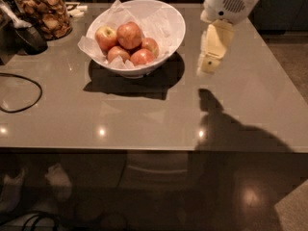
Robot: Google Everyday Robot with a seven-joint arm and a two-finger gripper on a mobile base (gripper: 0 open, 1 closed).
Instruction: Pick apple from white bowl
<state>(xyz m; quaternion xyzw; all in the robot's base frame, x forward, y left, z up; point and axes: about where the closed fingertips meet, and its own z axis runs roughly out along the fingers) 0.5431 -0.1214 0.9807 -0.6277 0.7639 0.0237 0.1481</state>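
Note:
The white bowl point(163, 20) stands at the back of the table, lined with crinkled white paper. It holds several apples. The largest, mostly red apple point(129, 35) sits on top in the middle. A yellow-patched apple point(106, 37) lies left of it and smaller red apples point(142, 57) lie in front. My gripper point(210, 61) hangs above the table to the right of the bowl, pointing down, apart from the bowl and holding nothing that I can see.
A glass jar point(45, 11) of brown snacks stands at the back left. A dark object point(26, 37) sits beside it, and a black cable point(21, 93) loops on the left. The table's front edge point(144, 150) runs across the lower view.

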